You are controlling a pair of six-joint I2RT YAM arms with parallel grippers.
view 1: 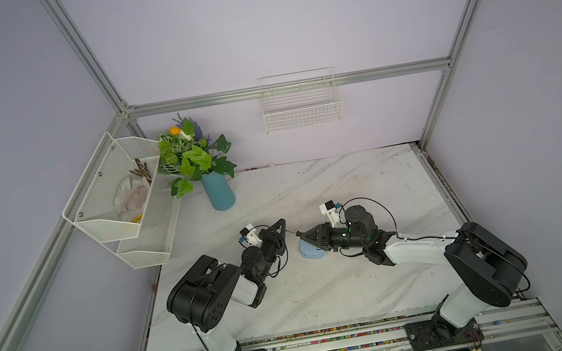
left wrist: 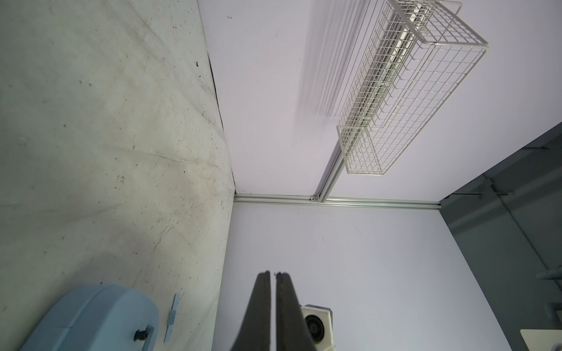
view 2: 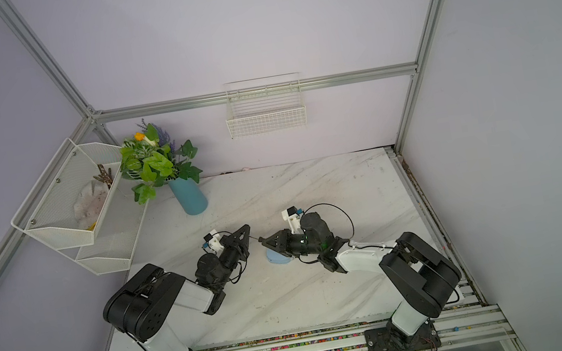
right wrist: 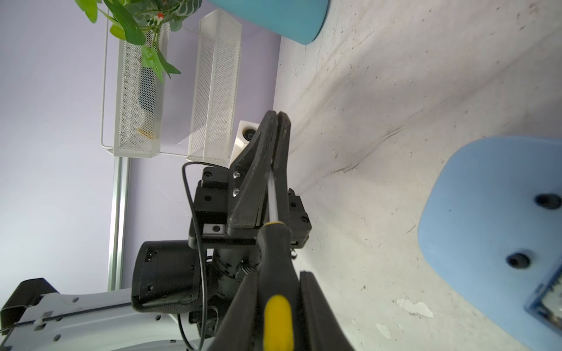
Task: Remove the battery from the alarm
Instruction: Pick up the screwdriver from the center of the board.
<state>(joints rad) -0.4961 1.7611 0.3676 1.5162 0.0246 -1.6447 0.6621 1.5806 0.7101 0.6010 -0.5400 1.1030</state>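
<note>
The left gripper point(view 1: 282, 222) has its two black fingers pressed together, pinching the bare metal tip of the shaft of a black-handled screwdriver with yellow inlay point(right wrist: 273, 258). In the left wrist view only a hairline slit shows between the fingers point(left wrist: 263, 304).

The right gripper point(right wrist: 281, 273) faces it from the right, its jaws narrowly spread on either side of the screwdriver's handle. One jaw lies against the handle and a thin dark gap shows at the other, so I cannot tell whether it clamps. The tool hangs level above the white marbled tabletop point(view 1: 328, 291), bridging the two grippers near the middle.

The light-blue rounded-square alarm point(view 1: 308, 251) lies flat on the tabletop with its plain blue back up, under the right gripper's fingers and just right of the left gripper. Neither gripper touches it. A small black knob and round holes show on its back, and at the right wrist view's edge a recess in the back holds something pale; whether that is the battery I cannot tell. A thin light-blue strip point(left wrist: 173, 316) lies on the tabletop just beside the alarm.

The alarm sits well clear of every tabletop edge. The far, right and near stretches of the tabletop are bare. A teal vase of green leaves point(view 1: 219, 194) stands at the far left corner, beside a white mesh shelf point(view 1: 114, 195) on the left wall, and a white wire basket point(view 1: 302, 112) hangs on the far wall.
</note>
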